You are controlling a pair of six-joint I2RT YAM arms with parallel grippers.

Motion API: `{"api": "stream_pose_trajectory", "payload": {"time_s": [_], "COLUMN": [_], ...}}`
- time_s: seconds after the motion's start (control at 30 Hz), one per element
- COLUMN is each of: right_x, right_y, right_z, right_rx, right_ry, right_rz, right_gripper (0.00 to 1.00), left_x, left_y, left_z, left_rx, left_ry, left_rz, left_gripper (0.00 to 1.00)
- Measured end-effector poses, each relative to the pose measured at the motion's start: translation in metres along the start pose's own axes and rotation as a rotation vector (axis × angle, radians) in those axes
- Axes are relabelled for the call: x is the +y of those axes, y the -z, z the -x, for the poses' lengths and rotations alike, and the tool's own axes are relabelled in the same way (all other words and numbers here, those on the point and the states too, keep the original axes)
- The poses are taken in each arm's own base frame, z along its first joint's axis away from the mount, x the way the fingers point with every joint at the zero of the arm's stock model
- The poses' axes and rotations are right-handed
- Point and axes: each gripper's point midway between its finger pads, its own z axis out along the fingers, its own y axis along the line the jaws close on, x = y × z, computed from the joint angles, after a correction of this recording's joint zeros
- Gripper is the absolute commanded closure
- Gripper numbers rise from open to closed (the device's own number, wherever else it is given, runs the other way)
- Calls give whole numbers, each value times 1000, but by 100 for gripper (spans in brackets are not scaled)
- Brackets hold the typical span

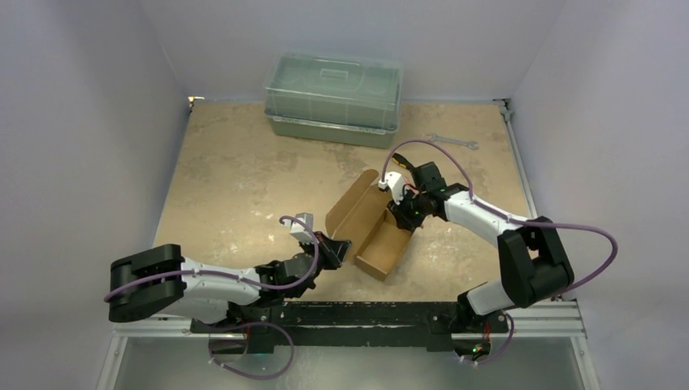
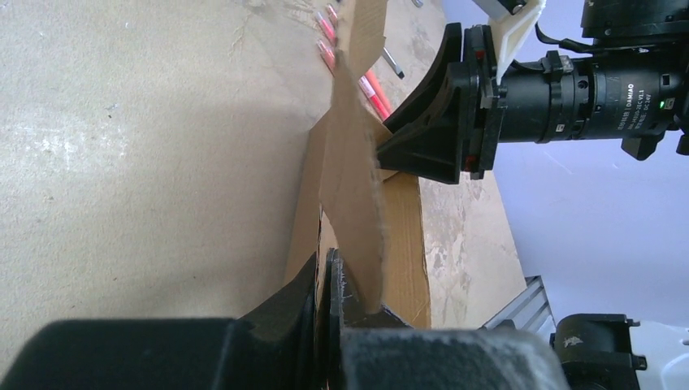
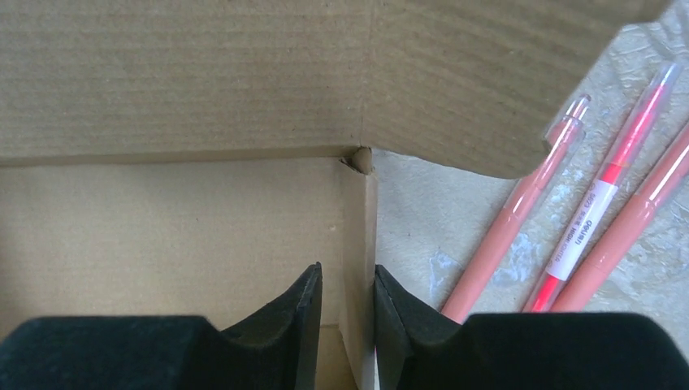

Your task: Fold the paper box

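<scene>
Roughly halfway, by the look of it: the plain brown thin-cardboard paper box [image 1: 382, 246] already has a floor and low side walls standing, and its broad round-cornered lid panel [image 1: 351, 207] stands upright and open. The left gripper [image 1: 341, 250] is clamped tight on the edge of a cardboard flap. The flap rises straight ahead of its fingers and runs toward the right gripper [image 3: 348, 280] facing it.

The right gripper straddles a short side wall at a corner of the box. Its jaws are slightly apart, with a sliver of gap between one pad and the cardboard, so it does not look to be squeezing. The box floor lies on the inner side of its fingers and the tall panel is directly ahead. Just outside the wall, three pink plastic pens with clear caps [image 3: 569, 244] lie on the speckled beige table [image 1: 236, 179].

Well beyond both grippers sits a translucent green-grey lidded plastic container [image 1: 333, 97], with a small metal wrench [image 1: 452, 142] past the right one.

Left to do, I judge: tuck the side flaps, lock the corners, then bring the lid panel down and close it.
</scene>
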Motion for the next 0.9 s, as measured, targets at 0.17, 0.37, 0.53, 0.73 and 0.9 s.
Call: {"api": "stream_pose_trajectory", "payload": {"time_s": [0.17,0.37,0.53,0.73,0.9], "right_x": [-1,-7,-6,-6,-4], "right_y": [-6,-8,-8,-9,-10], "right_z": [-3,-4,-3,-2,-5], "right_rx": [25,43,44,41,50], "right_ry": [15,30,34,36,40], "right_rz": [-18,-71,-74,-72,-72], "right_gripper": [72,100,100,76,75], "left_x": [-1,-3,3,4,-1], "left_y": [-1,-1,0,1,2], "left_z": [-1,0,-2,0,3], "left_rx": [-4,-10,-7,-12,-24], "left_ry": [-14,-7,-30,-48,-41], "left_rz": [-9,-18,-8,-14,-31], "left_gripper": [100,100,100,100,100]}}
